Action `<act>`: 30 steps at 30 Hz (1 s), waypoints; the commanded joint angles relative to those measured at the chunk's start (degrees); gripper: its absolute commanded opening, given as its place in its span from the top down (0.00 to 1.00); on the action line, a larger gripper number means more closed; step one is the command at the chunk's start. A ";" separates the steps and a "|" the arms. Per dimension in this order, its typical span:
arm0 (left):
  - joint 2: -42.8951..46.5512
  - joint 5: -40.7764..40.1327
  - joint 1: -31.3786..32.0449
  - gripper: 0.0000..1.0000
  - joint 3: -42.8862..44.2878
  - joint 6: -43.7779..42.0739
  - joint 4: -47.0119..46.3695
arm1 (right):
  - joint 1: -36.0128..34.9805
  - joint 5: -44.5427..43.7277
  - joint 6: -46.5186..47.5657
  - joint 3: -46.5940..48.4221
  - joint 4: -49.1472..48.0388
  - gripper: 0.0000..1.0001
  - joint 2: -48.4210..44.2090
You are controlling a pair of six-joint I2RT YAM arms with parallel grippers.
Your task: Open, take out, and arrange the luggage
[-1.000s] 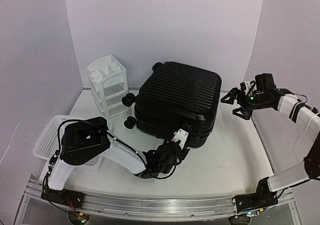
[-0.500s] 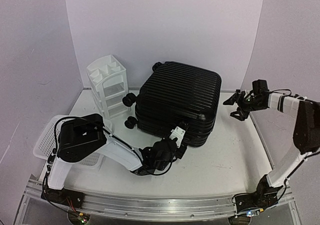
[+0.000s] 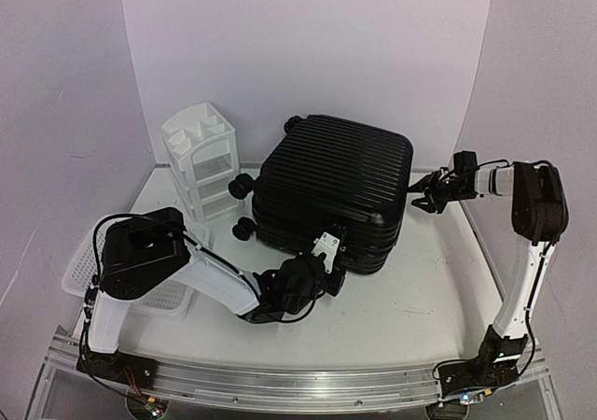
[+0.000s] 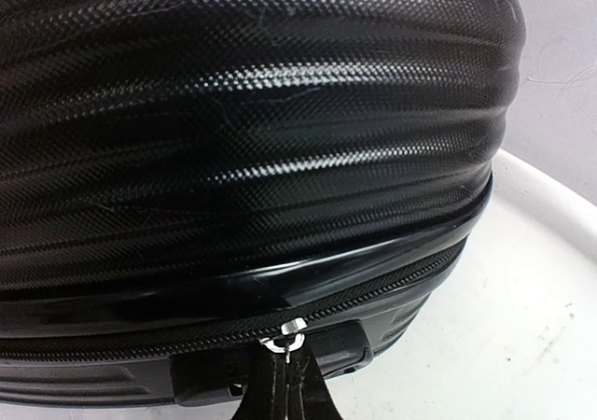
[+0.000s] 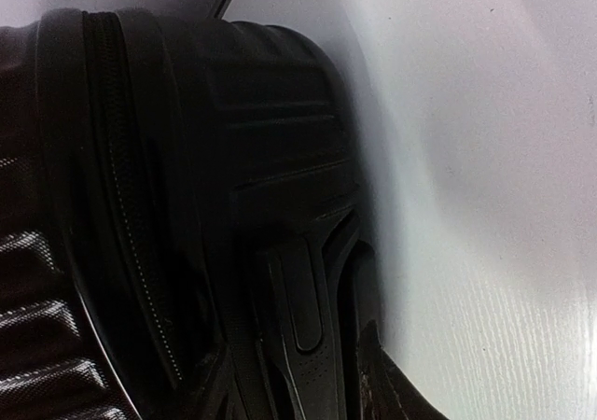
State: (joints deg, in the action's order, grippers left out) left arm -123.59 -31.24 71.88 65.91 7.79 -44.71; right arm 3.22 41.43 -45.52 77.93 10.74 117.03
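The luggage (image 3: 336, 182) is a big black ribbed hard-shell suitcase lying flat and zipped in the middle of the table. My left gripper (image 3: 331, 243) is at its near edge, shut on the silver zipper pull (image 4: 291, 338); in the left wrist view the gripper (image 4: 287, 373) has its fingers pressed together just under the zip line of the luggage (image 4: 252, 112). My right gripper (image 3: 425, 194) is against the suitcase's right side. In the right wrist view the gripper (image 5: 298, 364) has its jaws apart on either side of the moulded side handle (image 5: 308, 313), with one fingertip (image 5: 382, 373) showing.
A small white drawer unit (image 3: 201, 159) stands to the left of the suitcase, close to its caster wheels (image 3: 242, 187). A white mesh basket (image 3: 89, 266) lies at the near left under the left arm. Lilac walls close in the back and both sides.
My right gripper has swung left up to the suitcase's right side and its jaws have narrowed. My left gripper has closed on the zipper pull and shifted slightly left.
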 commanded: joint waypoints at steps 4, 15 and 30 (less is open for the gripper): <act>2.26 3.84 0.24 1.00 1.98 2.43 5.00 | -1.57 6.12 -2.09 -6.03 -12.65 0.64 0.75; 1.98 5.75 -0.29 1.00 2.52 5.18 6.94 | -2.91 11.85 -10.02 -13.80 -28.20 0.71 2.36; 1.83 12.60 -4.02 1.00 6.11 9.98 10.74 | -2.92 2.40 -10.72 -29.10 -37.29 1.00 -7.22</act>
State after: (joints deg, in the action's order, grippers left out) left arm -122.63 -23.42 68.62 68.69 17.96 -37.58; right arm 1.52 46.78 -58.46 52.14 -28.23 113.93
